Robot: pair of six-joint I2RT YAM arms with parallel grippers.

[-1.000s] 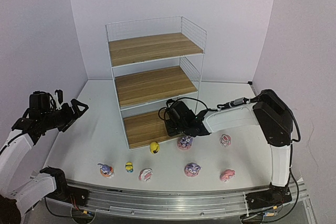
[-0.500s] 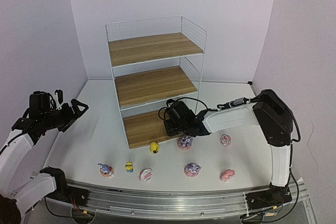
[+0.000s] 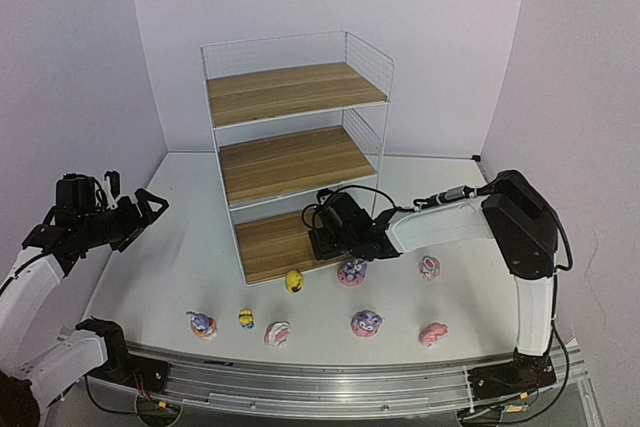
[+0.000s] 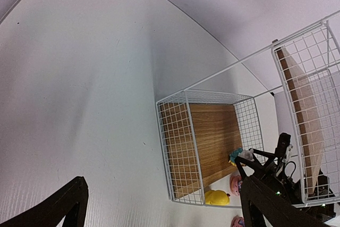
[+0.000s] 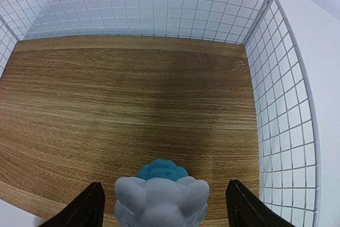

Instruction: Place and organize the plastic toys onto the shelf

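Release seems the step: the right claw (image 5: 164,183) stands spread, clear of the white-and-teal toy (image 5: 159,200) upright at the front edge of the shelf's (image 3: 300,92) bottom board (image 5: 133,94). Left claw (image 4: 163,182) hangs wide open, empty, over the worktop's (image 3: 180,257) left edge.

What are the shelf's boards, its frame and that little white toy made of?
Boards: wood or wood-print laminate, matte, streaky brown grain.
Frame: thin white-coated wire grid, probably metal.
Toy: smooth, faintly glossy white with teal top, likely moulded plastic.
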